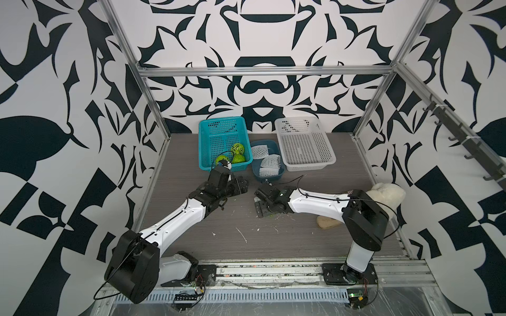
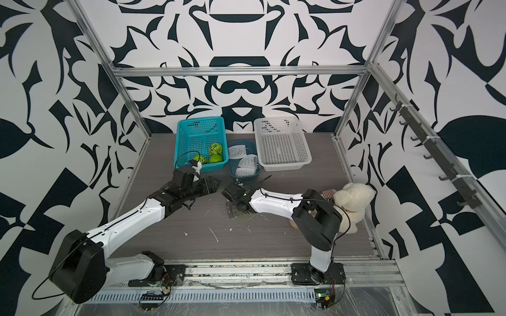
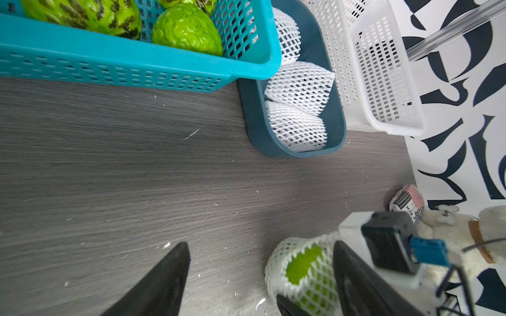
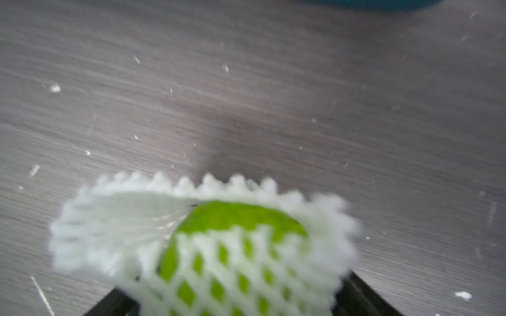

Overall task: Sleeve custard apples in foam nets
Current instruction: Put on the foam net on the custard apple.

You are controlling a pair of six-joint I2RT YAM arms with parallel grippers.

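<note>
heads up, the left gripper (image 3: 260, 246) is wide open and empty, the right gripper (image 4: 232, 287) straddles the netted custard apple (image 4: 235, 219) at 6 o'clock from the net tray (image 1: 273, 145) (can't tell if it's squeezing), and that lopsided foam net (image 4: 115, 219) could snag a jaw and peel off on lifting.

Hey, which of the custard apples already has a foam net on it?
The custard apple alone on the table: a white foam net wraps it. The other three lie bare in the teal basket.
</note>
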